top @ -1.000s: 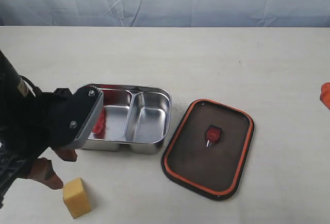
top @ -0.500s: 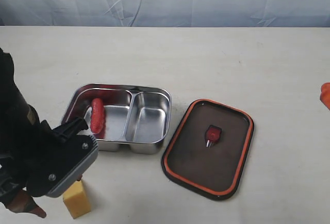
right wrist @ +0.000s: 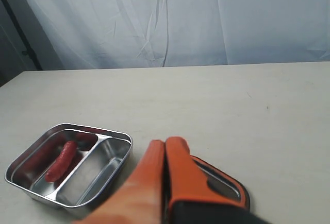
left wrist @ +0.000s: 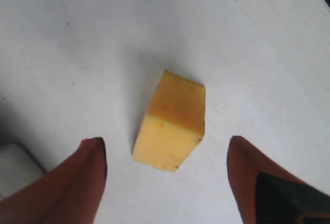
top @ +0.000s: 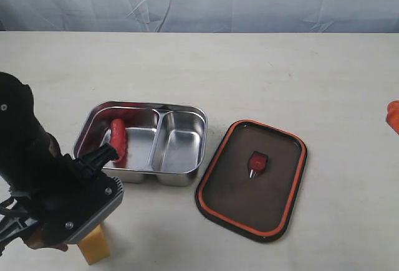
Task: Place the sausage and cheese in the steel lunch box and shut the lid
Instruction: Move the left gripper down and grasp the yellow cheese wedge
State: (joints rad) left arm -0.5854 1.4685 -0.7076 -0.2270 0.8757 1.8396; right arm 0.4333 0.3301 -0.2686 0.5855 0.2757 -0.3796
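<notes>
The dark-red sausage [top: 118, 137] lies in the larger compartment of the steel lunch box [top: 187, 110]. Right of the box, the dark lid [top: 249, 202] rests upside down with its orange seal rim facing up. The yellow cheese [top: 95, 249] sits on the table at the near left, partly hidden by my left arm. My left gripper [left wrist: 166, 142] hangs open above the cheese [left wrist: 172, 123], one finger on either side, touching nothing. My right gripper [right wrist: 166, 144] is shut and empty, away from the box [right wrist: 121, 137], sausage [right wrist: 61, 160] and lid [right wrist: 227, 183].
My left arm [top: 43, 177] covers the table's near left corner, next to the box's near left side. The orange tip of my right gripper [top: 393, 115] shows at the right edge. A pale curtain [top: 199, 0] hangs behind the table.
The left arm has moved down, with the sausage still lying in the larger compartment. It now hovers over the cheese. The right gripper stays put.
</notes>
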